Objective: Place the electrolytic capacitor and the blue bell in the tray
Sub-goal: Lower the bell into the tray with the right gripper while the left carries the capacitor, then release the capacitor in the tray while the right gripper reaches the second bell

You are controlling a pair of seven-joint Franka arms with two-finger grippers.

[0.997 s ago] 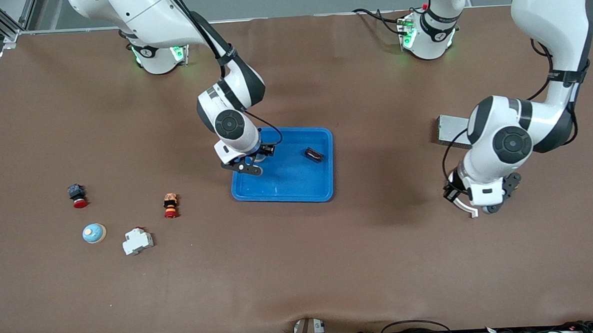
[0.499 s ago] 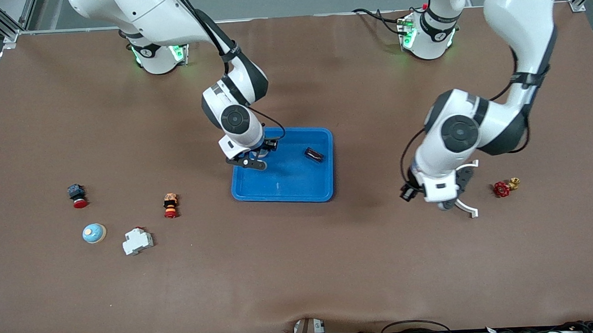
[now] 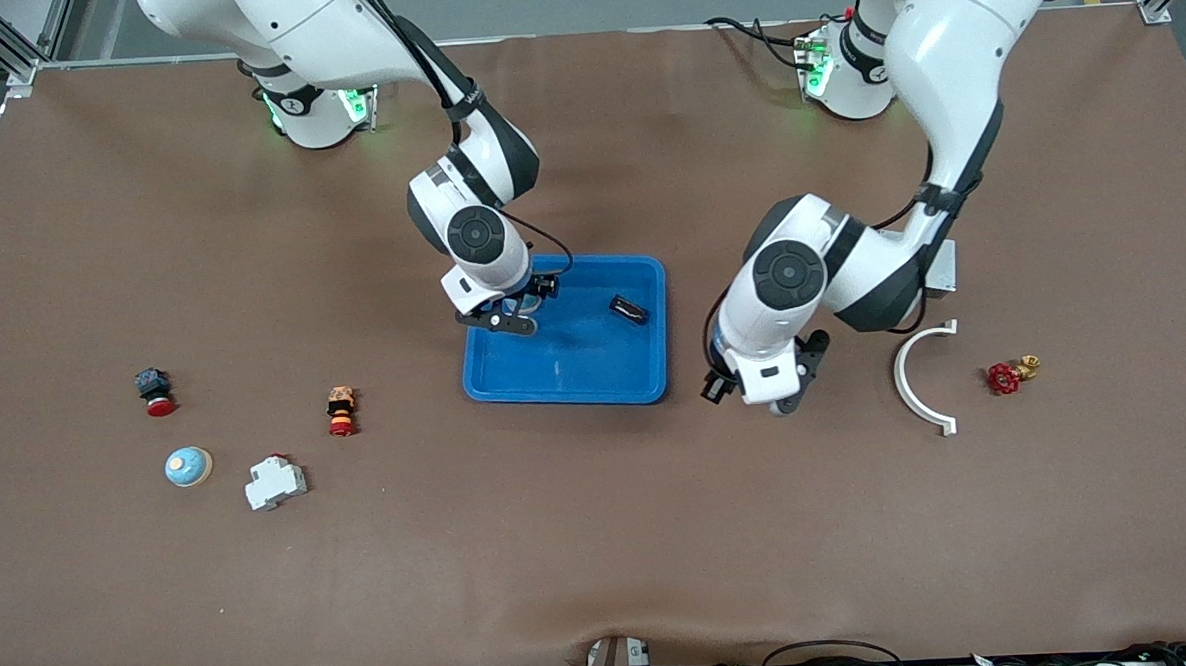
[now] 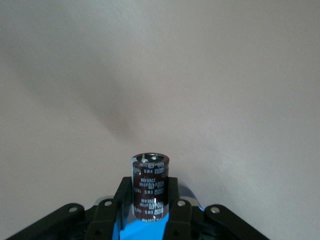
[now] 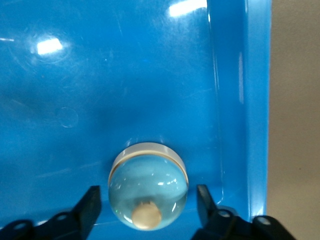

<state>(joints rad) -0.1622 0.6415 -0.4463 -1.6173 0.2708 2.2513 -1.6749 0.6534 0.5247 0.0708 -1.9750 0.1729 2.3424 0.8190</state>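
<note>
The bright-blue tray (image 3: 595,385) lies mid-table. A pale-blue bell (image 5: 148,186) with a tan knob sits on the tray's floor (image 5: 100,100) close to a wall. My right gripper (image 5: 148,200) is open, with a finger on either side of the bell and not touching it; in the front view it (image 3: 504,322) hangs over the tray's corner and hides that bell. My left gripper (image 4: 149,196) is shut on a brown electrolytic capacitor (image 4: 149,182). It (image 3: 784,397) is over bare table beside the tray, toward the left arm's end.
A small dark part (image 3: 628,309) lies in the tray. A second blue bell (image 3: 188,467), a white breaker (image 3: 275,482), a red button and a small orange-and-red figure (image 3: 155,390) (image 3: 340,410) lie toward the right arm's end. A white curved piece (image 3: 923,379), a red valve (image 3: 1003,377) and a grey box (image 3: 943,268) lie toward the left arm's end.
My left arm has swung from its end of the table toward the tray, uncovering the white curved piece and the red valve. My right gripper stayed almost in place over the tray.
</note>
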